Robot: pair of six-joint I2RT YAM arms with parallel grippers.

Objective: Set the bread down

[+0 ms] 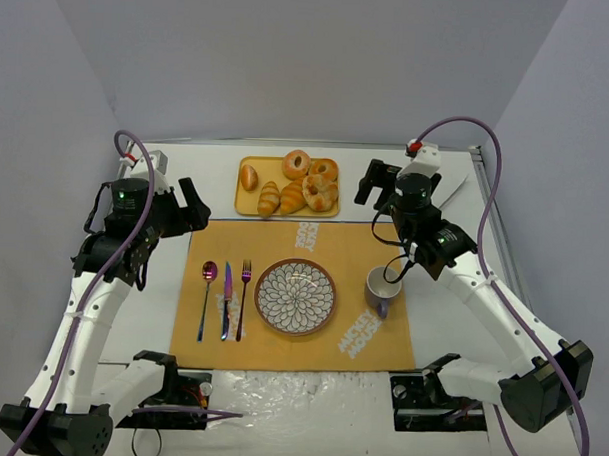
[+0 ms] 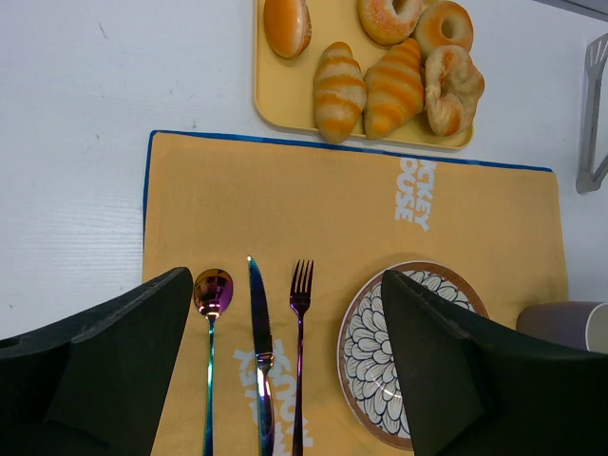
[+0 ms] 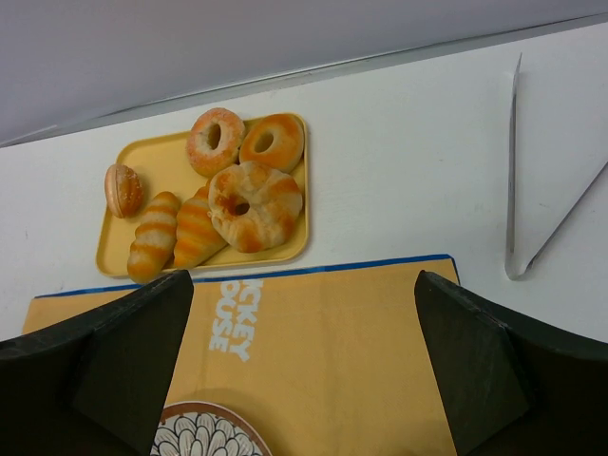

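The left claw (image 1: 191, 206) in the overhead view hangs open and empty over the left edge of the orange mat (image 1: 334, 244). The right claw (image 1: 372, 182), also open and holding nothing, sits off the right end of the yellow tray (image 1: 256, 202). The bread (image 1: 294, 183), six pieces, lies on that tray at the far side of the table, between the two claws and touched by neither. On the mat, nearer, are a spoon (image 1: 207, 285), a knife (image 1: 226, 300), a fork (image 1: 244, 296), a patterned plate (image 1: 295, 297) and a mug (image 1: 383, 289).

From the left wrist, the left claw (image 2: 285, 277) has its fingers (image 2: 142, 332) spread wide over the cutlery and the plate (image 2: 366, 351). The bread (image 2: 380, 71) is well beyond the fingertips, on the tray (image 2: 285, 95) past the mat's far edge.

From the right wrist, the right claw (image 3: 304, 280) is just as wide open above the mat's far edge. The bread (image 3: 242, 199) lies beyond it and to the left on the tray (image 3: 166, 161), apart from both fingers (image 3: 133, 351). A rim of the plate (image 3: 204, 432) shows at the near edge.
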